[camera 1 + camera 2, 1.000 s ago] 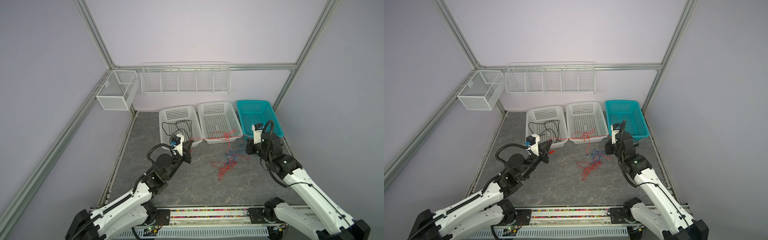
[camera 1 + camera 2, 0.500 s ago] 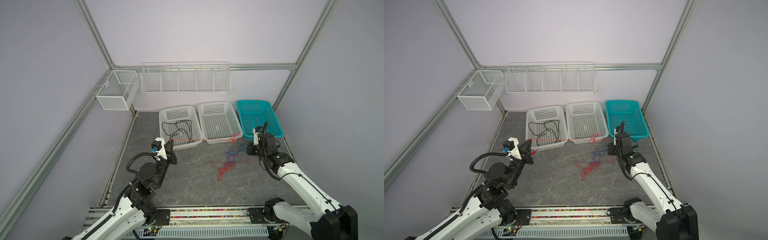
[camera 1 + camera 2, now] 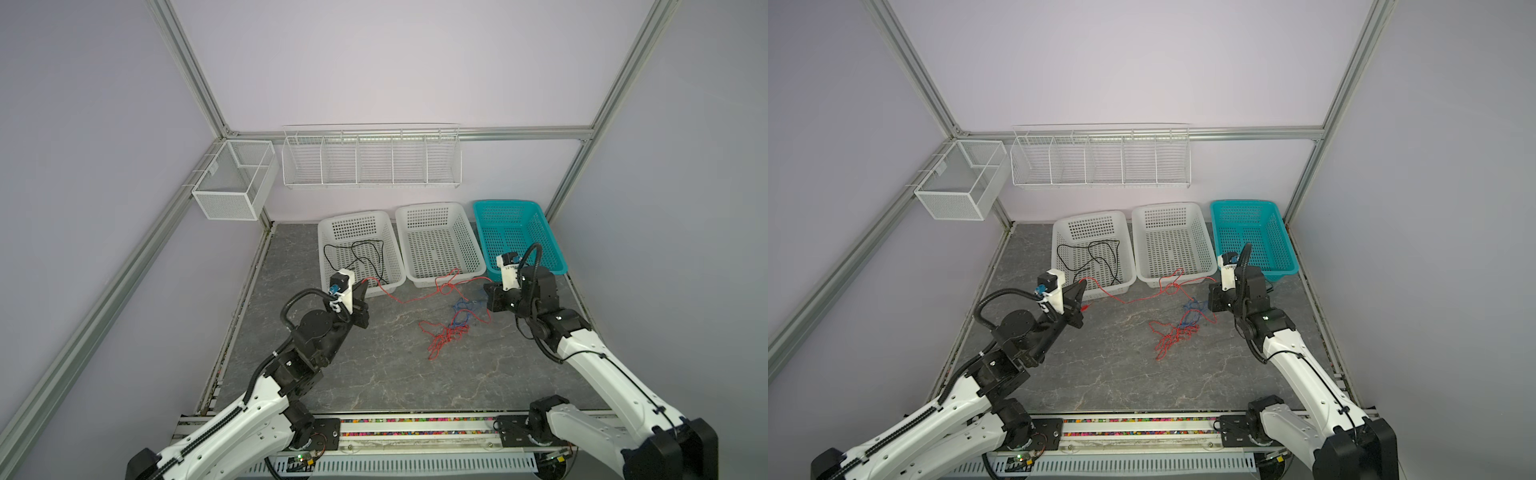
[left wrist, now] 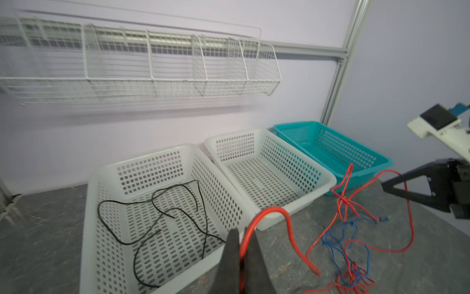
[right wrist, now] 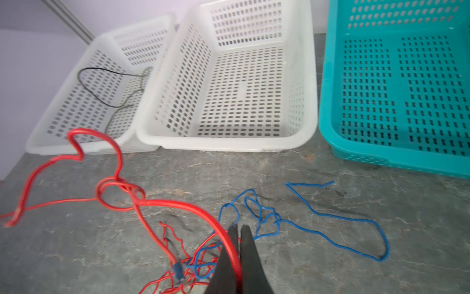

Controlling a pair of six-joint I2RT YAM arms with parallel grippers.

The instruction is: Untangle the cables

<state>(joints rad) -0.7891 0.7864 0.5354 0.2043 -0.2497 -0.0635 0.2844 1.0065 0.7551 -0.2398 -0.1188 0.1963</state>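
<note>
Two-arm stretch going on: the left gripper (image 4: 243,235) is pinching the red cable (image 3: 409,300), jaws closed down on the wire, which is looping up out of the tips; the right gripper (image 5: 237,229) is clamping the same red cable, jaws narrow with only the wire between them; the strand is running between the two grippers, passing just in front of the middle white basket (image 3: 432,205) and apparently lifted off the tabletop (image 3: 374,374); a knot (image 5: 119,191) is sitting in that strand just in front of the basket's near rim; the blue cable (image 5: 330,216) is lying loose on the tabletop in front of the middle white basket, one end mixing into a red-and-blue tangle (image 3: 451,328) further out from it; the black cable (image 3: 357,253) is lying alone in the white basket (image 3: 359,214) on the left of the middle one. Risks as I'm judging them: pulling the grippers further apart is likely cinching the knot tighter instead of opening it; the thin wire may be slipping out of the closed tips if pulled taut; the slack strand could be catching on the middle white basket's rim and dragging it; the trailing red length may be hauling the blue cable along and worsening the tangle.
</note>
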